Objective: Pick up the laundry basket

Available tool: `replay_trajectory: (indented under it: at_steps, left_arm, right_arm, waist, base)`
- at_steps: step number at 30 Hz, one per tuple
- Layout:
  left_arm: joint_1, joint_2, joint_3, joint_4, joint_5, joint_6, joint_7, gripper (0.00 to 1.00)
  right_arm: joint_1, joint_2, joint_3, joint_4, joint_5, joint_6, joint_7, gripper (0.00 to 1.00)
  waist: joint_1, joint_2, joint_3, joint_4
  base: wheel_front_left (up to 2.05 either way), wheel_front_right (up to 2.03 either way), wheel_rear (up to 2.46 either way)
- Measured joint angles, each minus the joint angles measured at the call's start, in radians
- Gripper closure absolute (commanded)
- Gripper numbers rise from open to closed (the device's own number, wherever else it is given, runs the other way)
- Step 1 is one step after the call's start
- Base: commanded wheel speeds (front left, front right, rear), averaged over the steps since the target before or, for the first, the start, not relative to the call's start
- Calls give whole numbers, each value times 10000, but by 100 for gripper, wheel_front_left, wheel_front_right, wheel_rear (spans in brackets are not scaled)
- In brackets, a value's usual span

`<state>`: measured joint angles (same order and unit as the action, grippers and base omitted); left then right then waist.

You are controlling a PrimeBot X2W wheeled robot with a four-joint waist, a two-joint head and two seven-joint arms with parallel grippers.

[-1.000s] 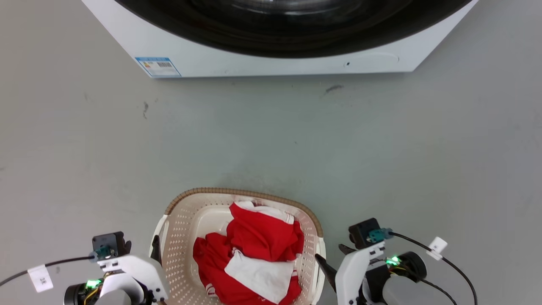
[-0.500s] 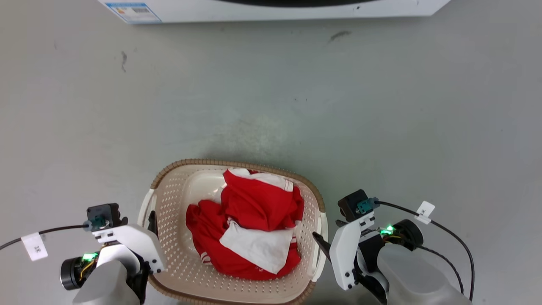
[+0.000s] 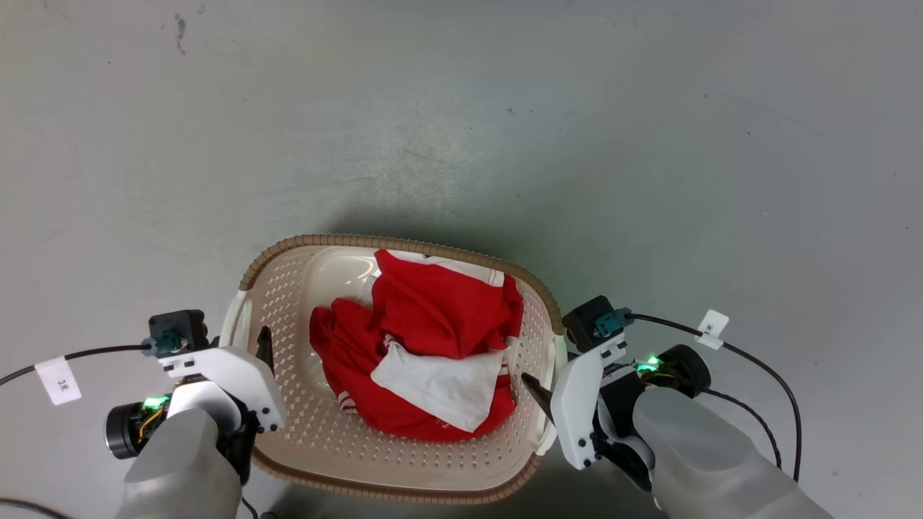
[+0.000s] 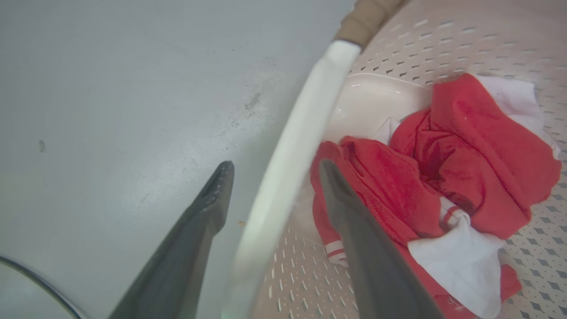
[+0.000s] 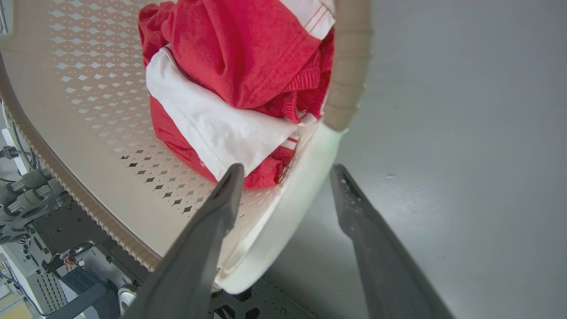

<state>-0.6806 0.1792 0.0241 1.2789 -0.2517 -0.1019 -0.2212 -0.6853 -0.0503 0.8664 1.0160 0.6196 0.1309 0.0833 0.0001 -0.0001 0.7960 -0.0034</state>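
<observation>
Laundry basket (image 3: 310, 425) is low centre in your head view, over the grey floor (image 3: 649, 144), between the two arms, brown rim (image 3: 404, 241) towards the top of that view. Can't tell whether it's off the floor. Left side: your left gripper (image 4: 274, 173) straddles the white left handle (image 3: 232, 328), fingers spread, one outside the basket over the floor, one inside over the perforated wall. There's a gap on the outer side of the handle. The inner finger is just beside the handle; can't tell if it touches. Middle: red and white clothes (image 3: 425, 339) are bunched in the basket, heaped towards its right half, with bare bottom showing on the left. Right side: your right gripper (image 5: 288, 170) is in the same pose on the white right handle (image 5: 305, 186), fingers spread, one inside next to the clothes, one outside over the floor, handle between them with space on both sides.
</observation>
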Motion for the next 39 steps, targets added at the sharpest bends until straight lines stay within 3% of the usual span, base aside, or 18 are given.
replay_trajectory:
  at_steps: [4, 5, 6, 7, 8, 17, 27, 39]
  left_arm:
    - [-13, -92, -36, 38, -81, -38, 144, 1]
    - [-18, -113, -46, 48, -102, -52, 169, 7]
    - [-22, -134, -48, 54, -155, -65, 196, 39]
    - [-32, -150, -56, 58, -180, -96, 261, 61]
    - [-48, -169, -58, 59, -205, -100, 265, 100]
    - [-12, -151, -82, 109, -529, -217, 510, 100]
    - [143, -272, -224, 121, -836, -268, 890, 100]
    - [114, -656, -1346, 138, -1193, -255, 2543, 100]
  right_arm:
    - [-76, 0, 236, -12, 351, 0, 161, 0]
    - [-116, 0, 307, -12, 474, 0, 280, 4]
    - [-128, 2, 374, -13, 594, 0, 384, 51]
    - [-128, 2, 420, -15, 723, 0, 437, 76]
    - [-145, 0, 500, -21, 849, 0, 545, 100]
    - [-355, -153, 1011, 128, 1542, -96, 694, 100]
    - [-497, -213, 1266, 385, 2431, -105, 508, 100]
    - [-882, -295, 1538, 1126, 3588, -107, 1923, 100]
  waist:
    - [0, 0, 125, 60]
    - [0, 0, 153, 73]
    - [0, 0, 180, 84]
    - [0, 0, 205, 93]
    - [0, 0, 229, 102]
    - [-1, 0, 138, 88]
    - [-1, 0, -666, 6]
    - [-1, 1, -2360, -146]
  base:
    - [0, 0, 0]
    - [0, 0, 0]
    - [0, 0, 0]
    - [0, 0, 0]
    - [0, 0, 0]
    - [0, 0, 0]
    - [0, 0, 0]
    - [0, 0, 0]
